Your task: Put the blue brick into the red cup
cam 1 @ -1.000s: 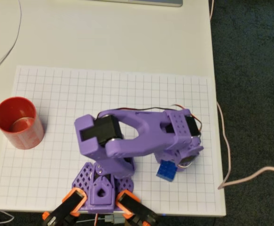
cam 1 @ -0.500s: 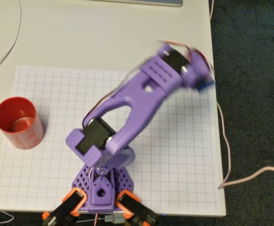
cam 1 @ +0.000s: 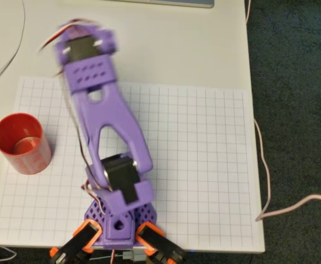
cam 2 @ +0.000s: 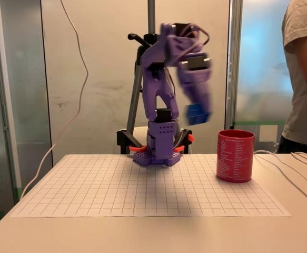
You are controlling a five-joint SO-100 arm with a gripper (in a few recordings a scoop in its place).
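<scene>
standing at the left edge of the overhead frame, mid-height: red cup [cam 1: 20, 144], upright, mouth open, on the left border of the grid sheet [cam 1: 204, 165]; in the fixed view the same cup [cam 2: 235, 156] sits right of centre on the sheet, printed side facing us.

centre-left, overhead: purple arm [cam 1: 108, 126], base clamped at the bottom edge by orange clamps [cam 1: 83, 237], reaching up toward the upper left of the frame, its far end blurred.

centre, fixed view: gripper [cam 2: 196, 105] hanging down from the raised arm, well above the sheet, blurred. blue brick [cam 2: 197, 113] at its lower end, held off the table, up and to the left of the cup, apart from it. fingers seem closed around the brick, though the blur hides just how they stand.

right, overhead: white table [cam 1: 177, 49] edge, a thin cable [cam 1: 265, 165] trailing off it.

right edge, fixed view: a person [cam 2: 303, 74] standing behind the table, arm down.
</scene>
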